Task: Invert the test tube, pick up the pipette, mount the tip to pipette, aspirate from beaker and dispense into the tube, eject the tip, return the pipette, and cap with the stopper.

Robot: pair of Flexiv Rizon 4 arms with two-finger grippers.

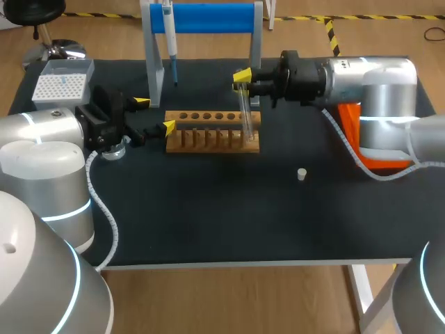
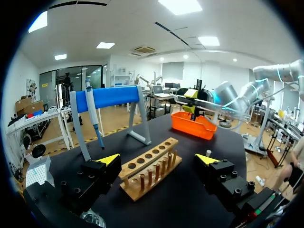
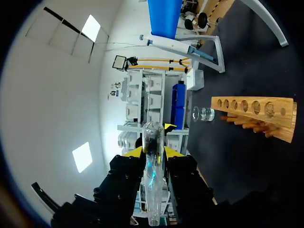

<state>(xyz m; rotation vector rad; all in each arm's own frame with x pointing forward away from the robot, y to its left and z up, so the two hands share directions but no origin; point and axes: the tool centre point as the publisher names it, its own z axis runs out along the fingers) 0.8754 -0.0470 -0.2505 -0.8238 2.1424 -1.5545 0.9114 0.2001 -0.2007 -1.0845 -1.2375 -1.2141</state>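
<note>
My right gripper (image 1: 241,82) is shut on a clear glass test tube (image 1: 245,115), held roughly upright over the right end of the wooden rack (image 1: 213,131). In the right wrist view the tube (image 3: 153,180) lies between the yellow tips of the gripper (image 3: 153,151). My left gripper (image 1: 154,115) stands open at the rack's left end, and the rack (image 2: 149,168) shows ahead between its fingers with nothing held. The pipette (image 1: 169,31) hangs on the blue stand (image 1: 208,17) at the back. A small white stopper (image 1: 302,174) lies on the mat.
A white tip box (image 1: 61,82) sits at the back left. A glass beaker (image 1: 115,148) stands under my left gripper, partly hidden. An orange bin (image 1: 368,139) lies at the right beneath my right arm.
</note>
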